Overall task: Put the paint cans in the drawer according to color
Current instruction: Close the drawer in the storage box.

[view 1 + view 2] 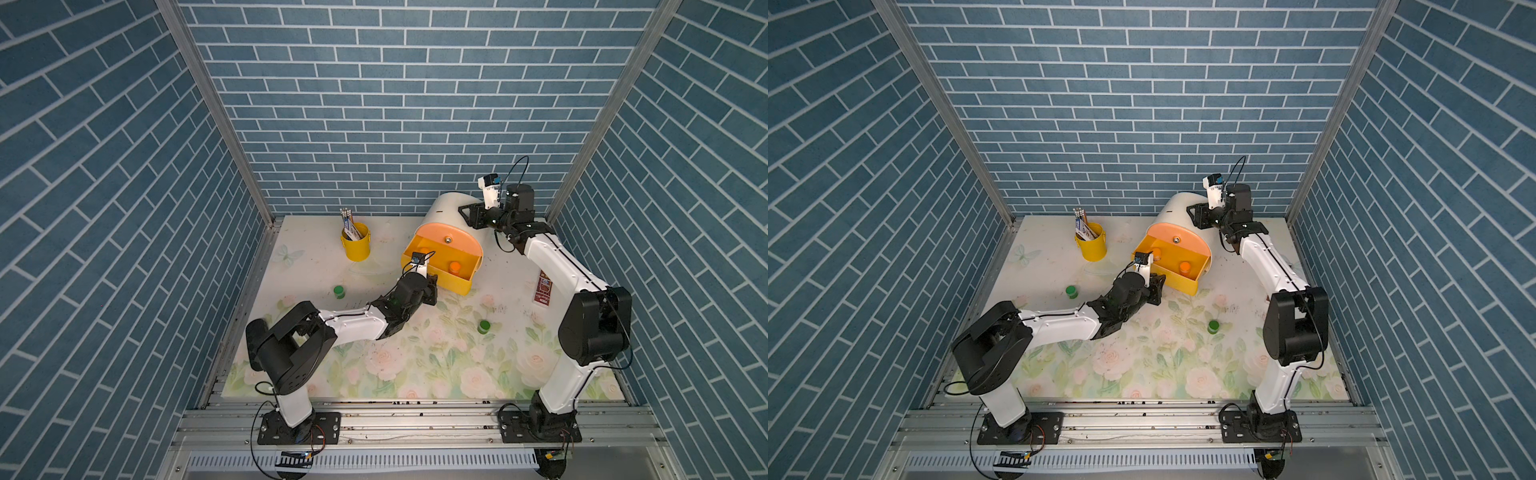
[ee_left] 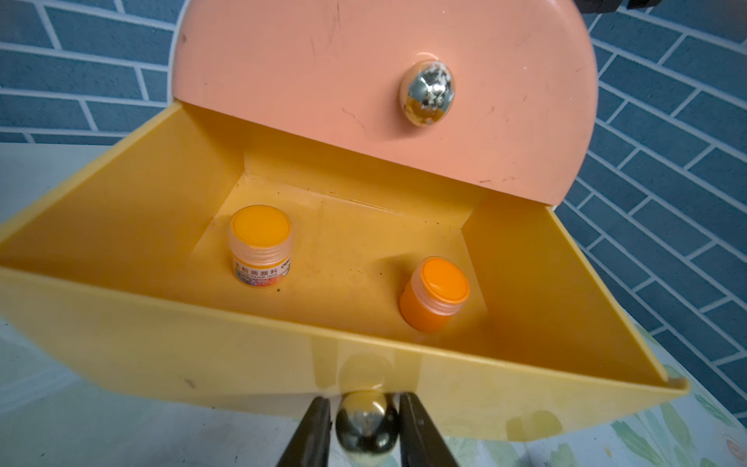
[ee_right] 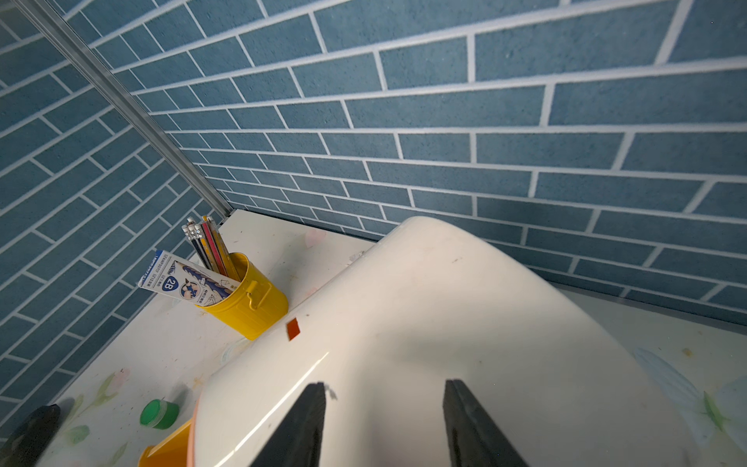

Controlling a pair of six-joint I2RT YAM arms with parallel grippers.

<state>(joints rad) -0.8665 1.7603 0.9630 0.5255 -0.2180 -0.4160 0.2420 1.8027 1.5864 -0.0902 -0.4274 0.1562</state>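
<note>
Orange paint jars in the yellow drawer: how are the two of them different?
The paler jar has a yellow-orange lid; the deeper jar is strong orange all over. The paler jar shows a printed label on its side; the deeper jar shows none from here. Both stand upright, lids on, apart from each other, inside the open yellow drawer.

Smooth glossy plastic drawer (image 2: 161, 343), shiny metal knob (image 2: 366, 424)
</note>
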